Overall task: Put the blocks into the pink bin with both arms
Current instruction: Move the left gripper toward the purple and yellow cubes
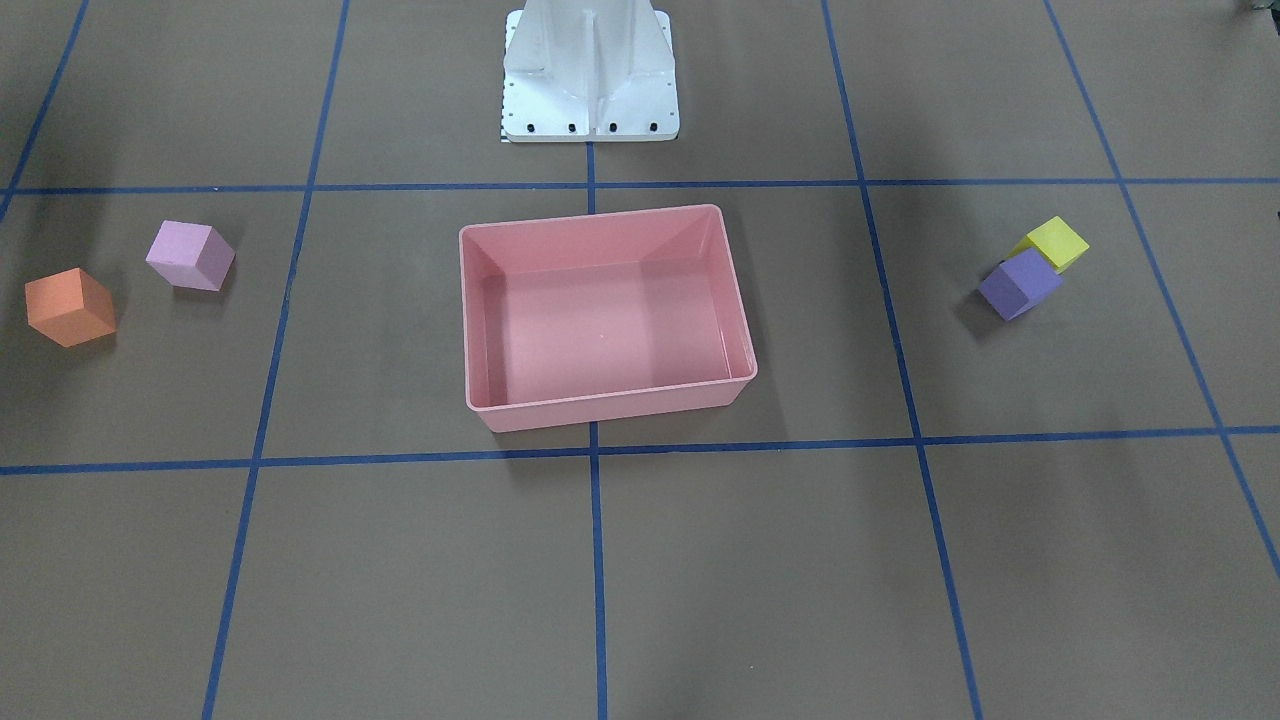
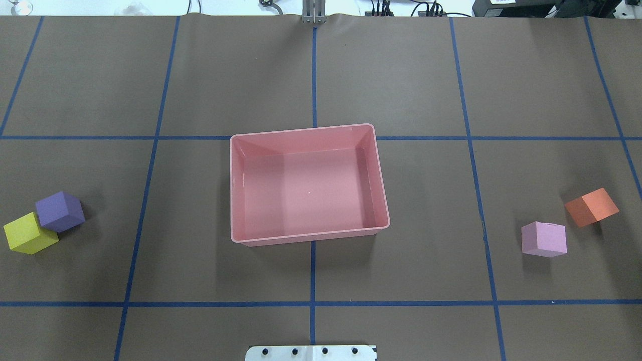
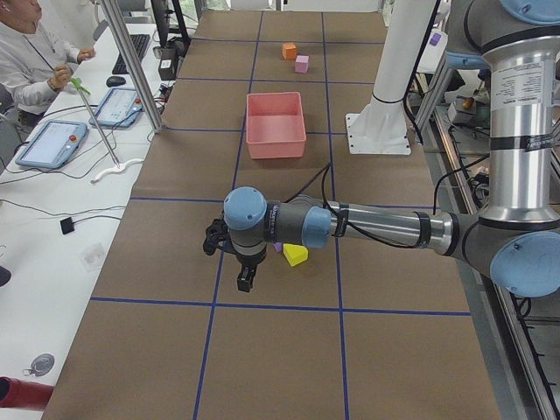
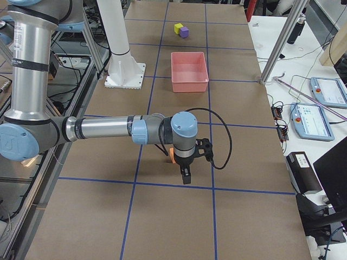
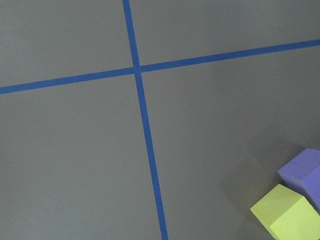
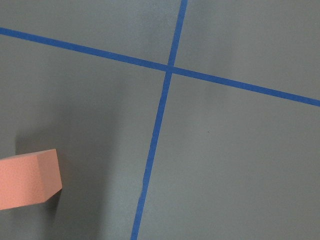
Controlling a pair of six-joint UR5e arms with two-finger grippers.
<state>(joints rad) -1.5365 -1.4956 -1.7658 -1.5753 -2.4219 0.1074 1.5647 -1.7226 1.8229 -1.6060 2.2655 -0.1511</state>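
Observation:
The pink bin point(image 2: 308, 193) sits empty at the table's middle. The purple block point(image 2: 60, 211) touches the yellow block point(image 2: 29, 233) on my left side; both show at the lower right of the left wrist view, purple point(image 5: 305, 175) and yellow point(image 5: 287, 215). The light pink block point(image 2: 544, 239) and orange block point(image 2: 592, 206) lie apart on my right side. My left gripper point(image 3: 243, 282) hangs above the table beside the yellow block point(image 3: 296, 255). My right gripper point(image 4: 186, 177) hangs by the orange block point(image 4: 171, 155). I cannot tell whether either is open or shut.
The white pedestal base point(image 1: 590, 80) stands behind the bin. Blue tape lines point(image 2: 312, 303) mark a grid on the brown table cover. An operator point(image 3: 26, 52) sits at a side desk with tablets point(image 3: 52, 144).

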